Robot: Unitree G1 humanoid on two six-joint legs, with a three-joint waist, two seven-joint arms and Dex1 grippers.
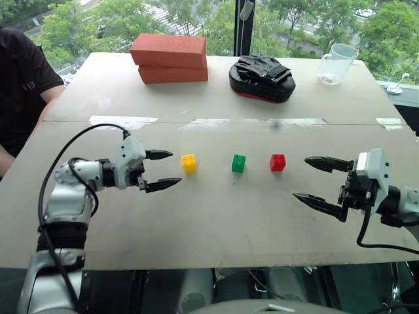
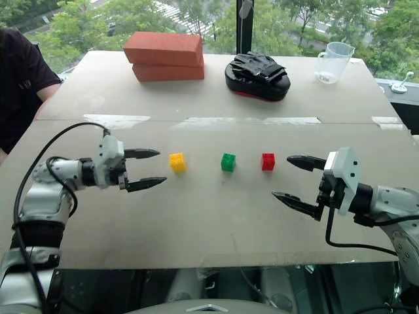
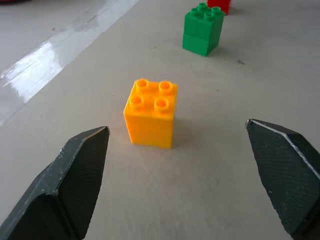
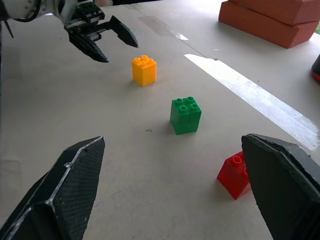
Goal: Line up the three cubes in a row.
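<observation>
Reaching in from the lower right of the left eye view: right gripper [image 1: 315, 179], black fingers spread wide, grasping nothing, tips pointing toward the row. Coming in from the lower left: left gripper [image 1: 162, 169], jaws likewise released and parted, hovering just beside the yellow cube [image 1: 188, 163] without touching it. Sitting across the middle of the frame on the pale table [image 1: 216, 222], three studded blocks forming a line from left to right: yellow cube, then green cube [image 1: 239, 163] at centre, then red cube [image 1: 277, 162] nearest the right gripper, all three standing apart from one another, studs facing up. Running across the table behind the row: a strip of shiny tape [image 1: 124, 121]. Lying farther back, upper left of centre: two stacked terracotta bricks [image 1: 170, 57]. Resting upper centre right: a black padded object [image 1: 262, 78]. Standing in the upper right: a clear plastic cup [image 1: 337, 63]. Sitting at the far left edge: a person in a dark shirt [image 1: 19, 85].
</observation>
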